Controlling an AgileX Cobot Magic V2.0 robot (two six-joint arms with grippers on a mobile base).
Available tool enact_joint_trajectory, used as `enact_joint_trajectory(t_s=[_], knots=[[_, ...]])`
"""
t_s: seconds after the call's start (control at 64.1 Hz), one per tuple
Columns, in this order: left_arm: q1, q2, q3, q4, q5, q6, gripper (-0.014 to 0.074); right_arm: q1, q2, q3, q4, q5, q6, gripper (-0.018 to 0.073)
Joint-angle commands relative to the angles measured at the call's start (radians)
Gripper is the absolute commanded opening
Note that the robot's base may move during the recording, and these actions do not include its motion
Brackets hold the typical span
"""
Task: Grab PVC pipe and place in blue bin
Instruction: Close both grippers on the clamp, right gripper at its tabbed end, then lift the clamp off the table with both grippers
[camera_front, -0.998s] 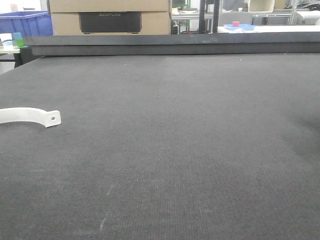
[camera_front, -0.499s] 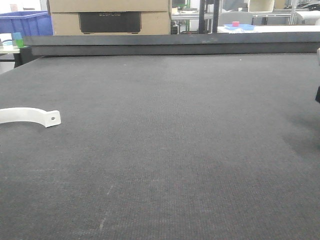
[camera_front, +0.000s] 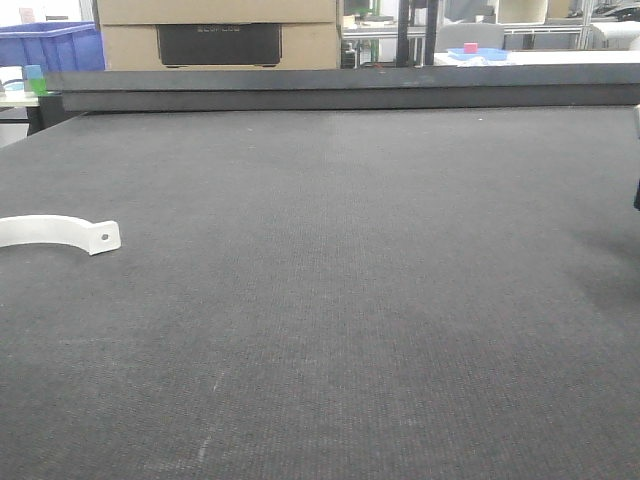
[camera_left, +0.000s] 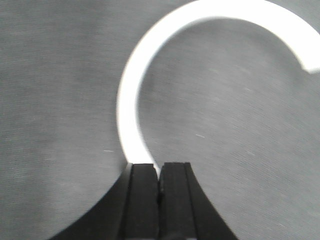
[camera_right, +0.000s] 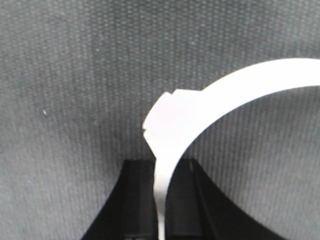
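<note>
**Two arms, two white arcs on a dark desk**

Front view: the PVC pipe (camera_front: 50, 227) lies flat on the dark woven desk (camera_front: 350, 300), well forward and to the left of the cardboard box (camera_front: 310, 45). Its squared-off end, pierced by a small hole, points right; its other end runs past the picture's left edge. A dark panel (camera_front: 220, 48) set in the box carries one faint line of pale lettering, too small to read. The blue bin (camera_front: 50, 45) stands just left of the box, beyond the desk. Right of the box, farther off, a shallow blue tray (camera_front: 480, 54) holds a pink block (camera_front: 470, 47).

Left wrist view: the jaws of the left gripper (camera_left: 159, 167) are drawn together to a hairline gap. One end of the PVC pipe (camera_left: 128, 100) meets their tips; whether it is pinched between them cannot be told.

Right wrist view: the jaws of the right gripper (camera_right: 162, 165) clamp a second white pipe piece (camera_right: 240, 85) by its thin band. Its flattened end sits just above the tips and the arc sweeps to the right.
</note>
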Motion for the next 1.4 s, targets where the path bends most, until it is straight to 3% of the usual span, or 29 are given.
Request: enact_joint_trajectory(t_s=[0.0,0.109,0.312,0.421,0.779,0.857,1.044,1.232,1.387], knots=[[0.028,0.037,-0.053,-0.006,0.018,0.047,-0.0111,-0.001,-0.051,0.002,0.015,0.042,0.000,-0.0160],[0.030,0.098,-0.112,-0.006,0.038,0.077,-0.0071,-0.001,-0.123,0.002,0.033,0.048,0.000,-0.0160],[0.030,0.192,-0.144,0.020,0.053,0.077,0.0246,-0.001,-0.215,0.002,0.033,0.050,0.000,-0.0160],[0.030,0.238,-0.144,0.022,0.047,0.077,0.0320,-0.001,-0.227,0.002,0.033,0.050,0.000,-0.0160],[0.029,0.355,-0.144,0.014,0.020,0.075,0.0283,-0.001,-0.226,0.002,0.033,0.056,0.000,-0.0160],[0.029,0.357,-0.138,0.014,0.007,0.075,0.0202,-0.001,-0.226,0.002,0.033,0.052,0.000,-0.0160],[0.029,0.363,-0.136,0.014,0.005,0.075,-0.0105,-0.001,-0.226,0.002,0.033,0.026,0.000,-0.0160],[0.027,0.311,-0.139,0.014,0.033,0.085,-0.0111,-0.001,-0.248,-0.021,0.043,0.051,0.000,-0.0160],[0.027,0.140,-0.139,0.014,0.043,0.085,-0.0111,-0.001,-0.343,-0.050,0.049,0.043,-0.012,-0.0162]])
